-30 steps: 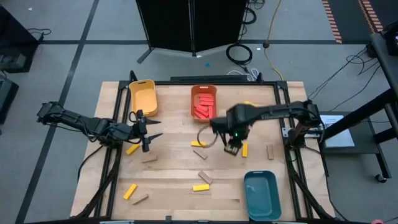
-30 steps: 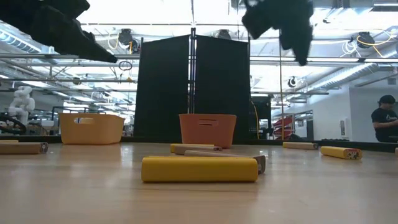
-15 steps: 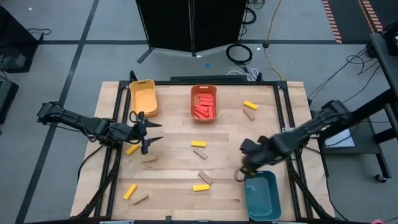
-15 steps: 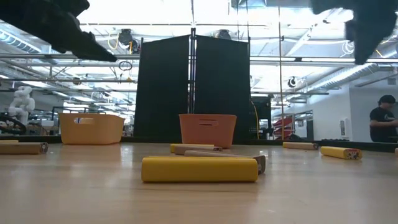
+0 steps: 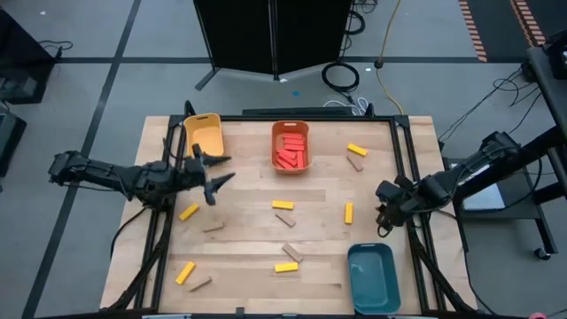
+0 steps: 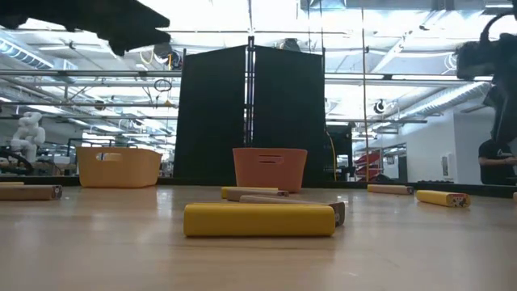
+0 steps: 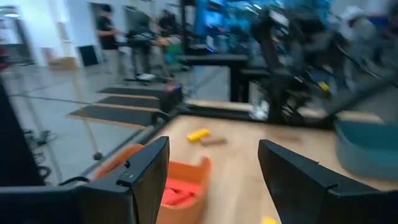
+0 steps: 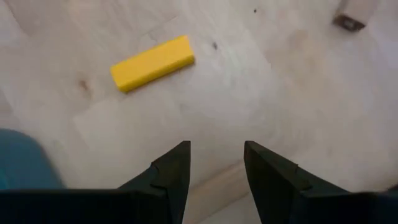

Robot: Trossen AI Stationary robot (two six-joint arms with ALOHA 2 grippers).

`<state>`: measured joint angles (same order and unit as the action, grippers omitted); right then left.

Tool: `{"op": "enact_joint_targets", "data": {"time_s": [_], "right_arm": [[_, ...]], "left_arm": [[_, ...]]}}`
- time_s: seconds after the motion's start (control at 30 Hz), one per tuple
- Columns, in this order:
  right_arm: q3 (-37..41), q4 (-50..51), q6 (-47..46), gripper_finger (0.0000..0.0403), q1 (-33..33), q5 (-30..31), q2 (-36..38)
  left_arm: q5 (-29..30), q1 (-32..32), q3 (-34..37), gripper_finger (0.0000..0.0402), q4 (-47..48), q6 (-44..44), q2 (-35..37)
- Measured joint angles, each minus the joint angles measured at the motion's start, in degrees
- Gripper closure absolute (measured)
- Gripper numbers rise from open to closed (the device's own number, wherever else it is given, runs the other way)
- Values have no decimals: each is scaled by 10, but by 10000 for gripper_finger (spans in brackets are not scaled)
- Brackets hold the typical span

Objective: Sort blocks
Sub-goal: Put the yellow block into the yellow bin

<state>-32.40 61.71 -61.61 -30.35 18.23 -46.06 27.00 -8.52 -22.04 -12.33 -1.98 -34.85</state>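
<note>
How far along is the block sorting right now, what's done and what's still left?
Done: several red blocks lie in the orange bin. In hand: nothing; the left gripper hangs open beside the yellow bin, and the right gripper is empty at the table's right edge. Left: yellow blocks and tan blocks are scattered on the table; the teal bin looks empty.

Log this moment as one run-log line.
left tool: open, empty, near yellow bin | right tool: open, empty, above table by yellow block | red blocks: in orange bin
</note>
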Motion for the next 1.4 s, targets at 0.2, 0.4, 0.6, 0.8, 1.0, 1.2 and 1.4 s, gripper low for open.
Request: {"op": "enact_joint_targets", "data": {"time_s": [0.2,0.4,0.6,0.8,1.0,1.2,1.4], "right_arm": [[43,-37,78,264,0,10,58],[49,-84,101,268,0,24,62],[49,-210,122,268,0,30,55],[49,-356,189,268,0,110,27],[49,-541,325,268,17,247,-10],[49,-720,405,268,66,298,-65],[49,-797,409,268,109,299,-147]], "left_arm": [[-2,98,0,157,-6,64,-8],[-113,179,0,157,7,141,-61],[-173,207,0,157,9,147,-144],[-317,189,0,157,-53,86,-215],[-332,132,0,157,-143,42,-296],[-325,94,0,157,-233,-21,-397],[-312,88,0,157,-326,-79,-506]]}}
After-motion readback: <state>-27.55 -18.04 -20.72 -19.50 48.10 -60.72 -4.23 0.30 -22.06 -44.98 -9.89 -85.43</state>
